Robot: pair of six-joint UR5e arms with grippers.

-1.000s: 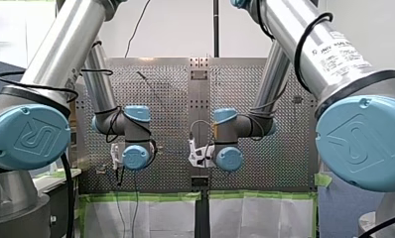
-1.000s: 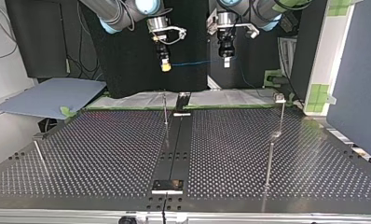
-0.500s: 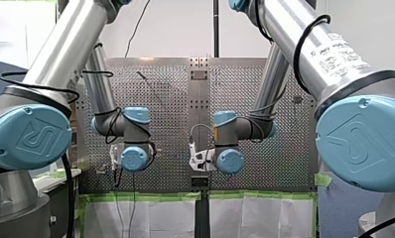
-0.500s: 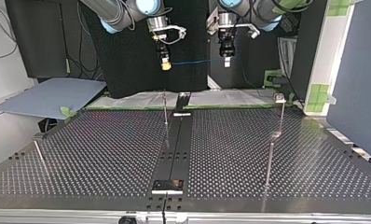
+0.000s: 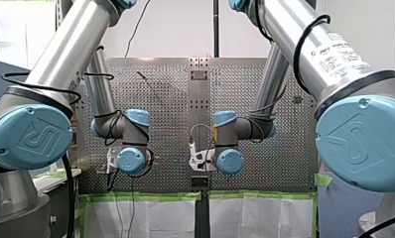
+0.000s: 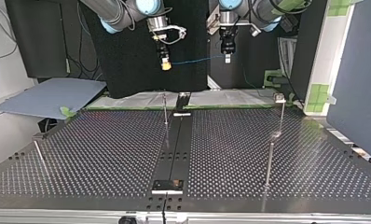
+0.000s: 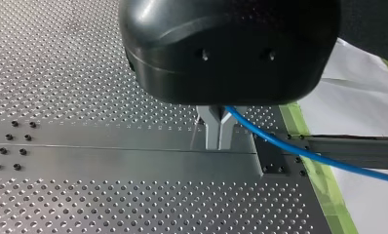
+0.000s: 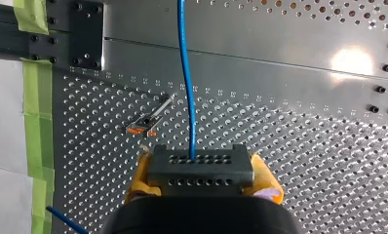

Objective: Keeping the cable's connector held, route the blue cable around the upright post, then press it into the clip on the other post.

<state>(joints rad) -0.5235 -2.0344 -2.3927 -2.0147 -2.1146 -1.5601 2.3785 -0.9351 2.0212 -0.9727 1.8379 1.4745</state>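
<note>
You had a bright blue cable (image 8: pixel 186 73) running into a black connector (image 8: pixel 200 168) dotted with two rows of small holes, flanked by yellow pads (image 8: pixel 139 178). Your table (image 7: pixel 85 73) was silvery grey, patterned all over with a regular grid of dark holes, edged in green tape (image 8: pixel 32 112) beside a white sheet (image 7: pixel 362 68). The left gripper (image 7: pixel 218 144) had a glossy black housing and grey metal fingers (image 7: pixel 211 129). The arms' joint caps (image 5: pixel 29 136) were light blue.

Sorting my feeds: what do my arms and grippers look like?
Silver tubes, pale-blue joint caps, black cables on my left arm and my right arm. Black rounded body, grey metal fingers on my left gripper; yellow pads on my right gripper.
</note>
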